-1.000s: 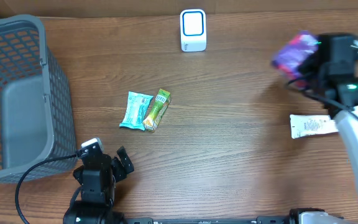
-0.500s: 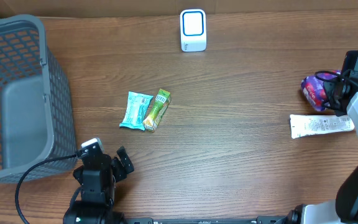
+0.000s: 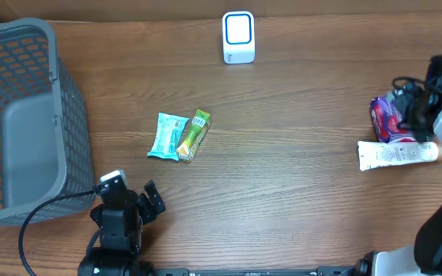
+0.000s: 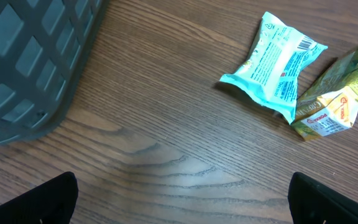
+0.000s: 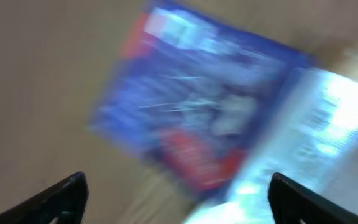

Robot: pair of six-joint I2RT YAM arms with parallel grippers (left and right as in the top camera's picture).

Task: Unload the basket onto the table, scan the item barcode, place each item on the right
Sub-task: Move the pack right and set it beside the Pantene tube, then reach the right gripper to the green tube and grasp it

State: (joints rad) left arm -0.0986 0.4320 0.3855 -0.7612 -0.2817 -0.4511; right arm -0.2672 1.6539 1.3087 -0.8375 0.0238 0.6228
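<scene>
As seen from overhead, locate purple packet (image 3: pixel 388 119) at 3 o'clock on worktop (image 3: pixel 298 176), with white packet (image 3: pixel 396 155) just beside it at 6 o'clock. Note right jaws apart over purple packet; left jaws apart.

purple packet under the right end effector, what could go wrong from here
1. The purple packet lies close against the white packet, with the open right end effector just above. A regrasp might catch both.
2. The right wrist view is blurred, which suggests motion that could knock the packet.
3. The teal packet and green packet touch, so picking one could drag the other.
</scene>
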